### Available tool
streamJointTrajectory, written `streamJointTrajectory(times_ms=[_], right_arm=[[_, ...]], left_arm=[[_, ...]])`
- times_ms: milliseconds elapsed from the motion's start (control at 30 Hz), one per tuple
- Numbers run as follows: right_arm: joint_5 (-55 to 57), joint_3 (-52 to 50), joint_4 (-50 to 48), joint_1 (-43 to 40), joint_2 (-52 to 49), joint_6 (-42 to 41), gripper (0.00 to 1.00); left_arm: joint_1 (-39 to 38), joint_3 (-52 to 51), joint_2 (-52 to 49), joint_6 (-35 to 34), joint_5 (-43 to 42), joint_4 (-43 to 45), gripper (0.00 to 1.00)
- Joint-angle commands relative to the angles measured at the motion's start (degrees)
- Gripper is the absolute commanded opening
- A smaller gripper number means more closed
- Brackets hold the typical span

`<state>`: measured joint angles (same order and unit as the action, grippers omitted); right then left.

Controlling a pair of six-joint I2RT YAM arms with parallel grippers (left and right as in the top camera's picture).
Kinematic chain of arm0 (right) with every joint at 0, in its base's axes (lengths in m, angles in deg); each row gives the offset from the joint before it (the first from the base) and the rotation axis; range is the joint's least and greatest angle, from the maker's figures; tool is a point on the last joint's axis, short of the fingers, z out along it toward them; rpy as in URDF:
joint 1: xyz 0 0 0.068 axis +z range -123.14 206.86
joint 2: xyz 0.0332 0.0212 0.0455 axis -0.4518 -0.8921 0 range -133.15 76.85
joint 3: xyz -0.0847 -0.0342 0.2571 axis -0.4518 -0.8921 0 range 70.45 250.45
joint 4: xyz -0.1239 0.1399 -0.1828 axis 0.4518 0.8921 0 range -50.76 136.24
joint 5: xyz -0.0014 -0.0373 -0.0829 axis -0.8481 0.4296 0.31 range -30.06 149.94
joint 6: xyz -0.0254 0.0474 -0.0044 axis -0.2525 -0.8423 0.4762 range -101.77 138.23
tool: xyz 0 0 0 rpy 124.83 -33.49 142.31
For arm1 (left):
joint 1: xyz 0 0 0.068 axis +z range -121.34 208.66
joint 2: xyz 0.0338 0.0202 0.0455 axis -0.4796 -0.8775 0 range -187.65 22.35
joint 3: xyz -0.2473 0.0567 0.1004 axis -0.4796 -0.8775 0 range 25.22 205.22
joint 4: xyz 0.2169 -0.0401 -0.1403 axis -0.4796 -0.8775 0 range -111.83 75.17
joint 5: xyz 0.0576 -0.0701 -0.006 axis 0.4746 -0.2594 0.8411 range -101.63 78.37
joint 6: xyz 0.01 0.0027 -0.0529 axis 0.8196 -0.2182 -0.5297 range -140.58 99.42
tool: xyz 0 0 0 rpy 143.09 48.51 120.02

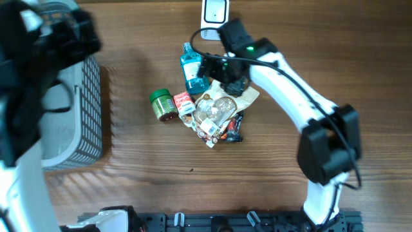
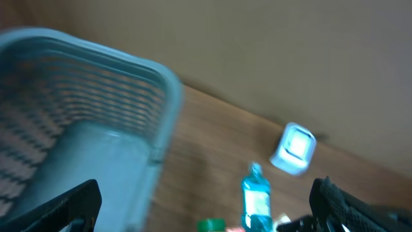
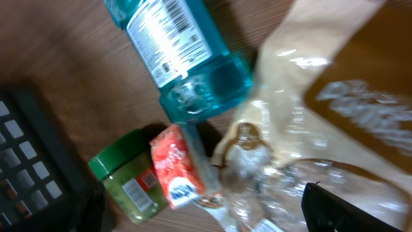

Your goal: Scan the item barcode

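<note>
Right gripper [image 1: 225, 78] is seen wide and empty above the pile at frame centre. Left gripper [image 2: 206, 209] is also wide, over the basket [image 1: 90, 96] at left. The pick is judged to be the bottle [image 1: 193, 69], lying just left of the right gripper and touching the bag [image 1: 215, 109]. It should be gripped across the body, with the label kept uncovered, then turned toward the scanner [image 1: 214, 13] at top centre. Bottle: translucent blue, lying flat, neck toward the top; white label with barcode [image 3: 177, 16] facing up.
</note>
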<state>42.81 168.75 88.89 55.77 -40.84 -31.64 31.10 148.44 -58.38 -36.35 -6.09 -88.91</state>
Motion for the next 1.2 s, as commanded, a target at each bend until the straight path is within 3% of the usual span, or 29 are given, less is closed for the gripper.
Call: streamJointTrajectory(times_ms=[0,333,400,600,800,1167], right_arm=[[0.2,5.4,2.9,3.1,-2.9,-9.4,0.95],[2.1,5.1,4.9,9.4,-6.3,-22.5,0.9],[1.2,5.1,4.7,10.2,-7.8,-26.6,0.84],[2.6,4.2,2.8,10.7,-10.0,-38.5,0.83],[5.4,3.2,-0.2,11.1,-10.7,-42.2,0.77],[9.2,3.1,-2.6,14.2,-14.6,-45.1,0.78]], left_arm=[[6.3,1.4,0.9,0.3,-0.1,-2.1,1.0],[7.6,1.4,0.7,0.3,-0.3,-3.8,1.0],[7.6,1.4,0.7,0.3,-0.3,-4.2,1.0],[7.6,1.4,0.7,0.3,-0.3,-5.3,1.0],[7.6,1.4,0.7,0.3,-0.3,-5.3,1.0],[7.6,1.4,0.8,0.3,-0.3,-5.7,1.0]])
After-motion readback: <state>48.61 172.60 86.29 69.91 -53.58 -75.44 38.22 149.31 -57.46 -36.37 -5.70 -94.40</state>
